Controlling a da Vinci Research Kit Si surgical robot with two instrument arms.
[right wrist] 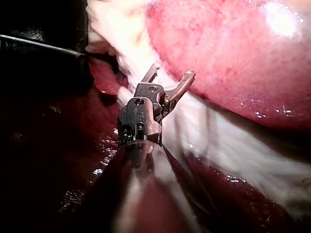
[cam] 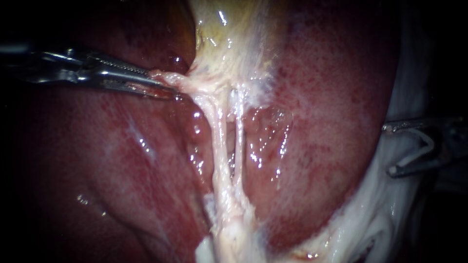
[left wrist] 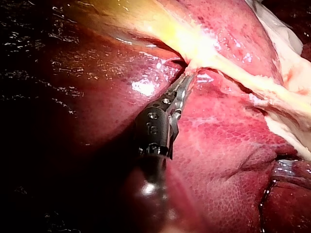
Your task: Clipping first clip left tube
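1. Left tube (cam: 218, 151) runs as a pale, glistening cord down the middle of the endoscope view, from the pale tissue (cam: 204, 83) under the gallbladder (cam: 229, 39) toward the lower edge. No clip is on it.
2. Right tube (cam: 240, 146) lies just beside it, thinner, with a narrow dark gap between the two. Red liver (cam: 331, 122) lies on both sides.
3. My left instrument (cam: 163, 84) comes in from the left. Its jaws are clamped on the pale tissue at the top of the tubes and draw it leftward, so both tubes look taut. The left wrist view shows the same hold (left wrist: 187, 80).
4. My right instrument (cam: 388, 149) sits at the far right edge, well apart from the tubes. Its jaws stand apart and grip nothing, as the right wrist view also shows (right wrist: 171, 71). A pale strip seems to lie inside them; I cannot tell whether it is a clip.
5. Step in hand, as I judge it: the approach. The tube is held ready, and the clipping is not yet begun.
6. The next move calls for carrying the open jaws across the liver, then placing one jaw through the gap so that only the left tube sits between them.
7. Containers: none show.
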